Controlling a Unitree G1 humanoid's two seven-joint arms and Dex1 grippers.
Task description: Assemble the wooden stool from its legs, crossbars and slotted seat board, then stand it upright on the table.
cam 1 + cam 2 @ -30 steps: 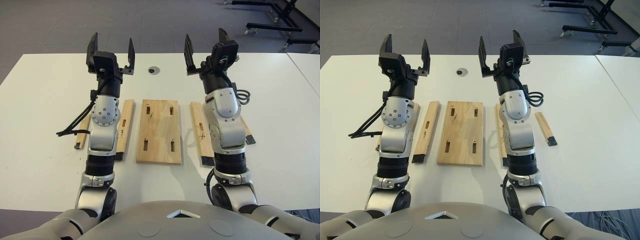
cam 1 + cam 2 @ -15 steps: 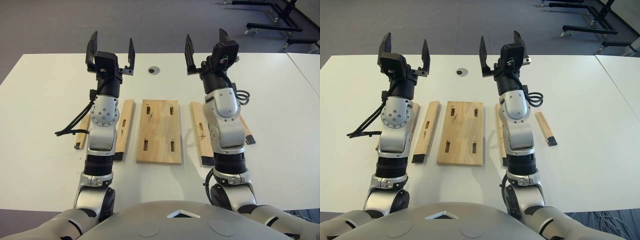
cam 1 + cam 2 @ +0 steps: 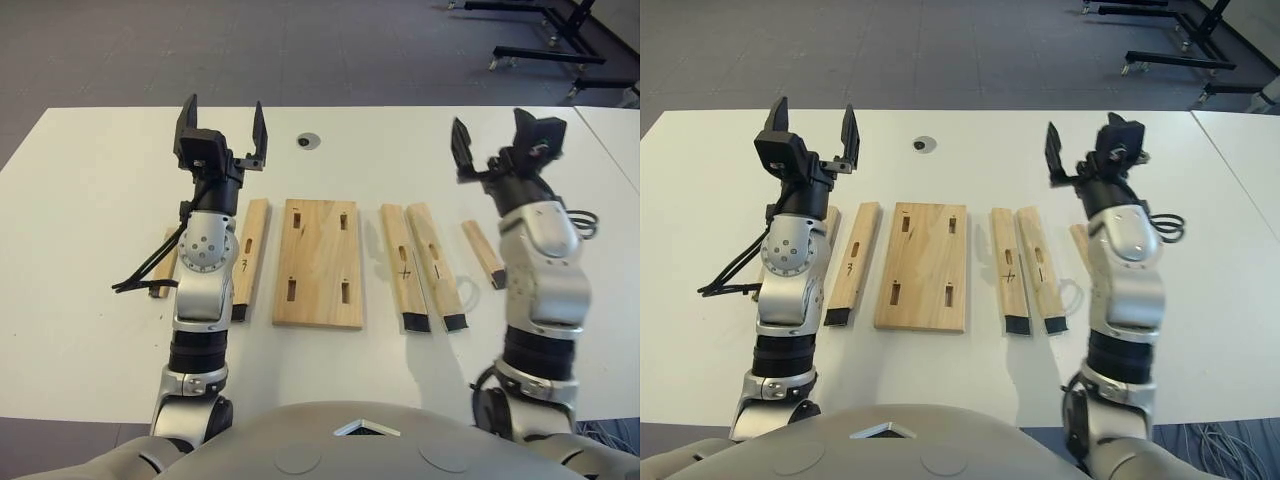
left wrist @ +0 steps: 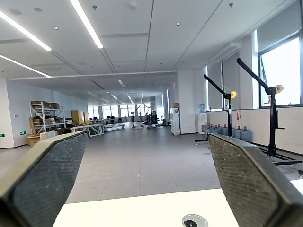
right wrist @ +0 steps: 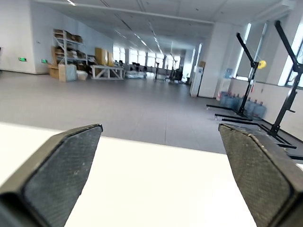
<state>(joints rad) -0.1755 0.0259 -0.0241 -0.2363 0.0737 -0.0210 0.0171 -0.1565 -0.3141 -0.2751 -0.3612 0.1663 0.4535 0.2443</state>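
Observation:
The slotted seat board (image 3: 318, 262) lies flat at the table's middle. One leg (image 3: 250, 255) lies to its left, two legs (image 3: 400, 262) (image 3: 435, 264) side by side to its right. A short crossbar (image 3: 483, 252) lies further right; another crossbar (image 3: 162, 268) is partly hidden behind my left arm. My left gripper (image 3: 225, 118) is held up and open above the far end of the left leg, its pads (image 4: 45, 175) wide apart. My right gripper (image 3: 489, 132) is open too, raised over the table right of the legs, holding nothing.
The white table (image 3: 90, 190) has a round cable hole (image 3: 307, 141) beyond the board. The shadow of my right arm's cable loop (image 3: 468, 296) falls by the right legs. A second table (image 3: 615, 130) adjoins at the right. Black stands (image 3: 540, 50) rest on the floor behind.
My right arm has swung to the right, uncovering the second right-hand leg and most of the crossbar. The left arm has only dipped slightly. No wooden part has moved.

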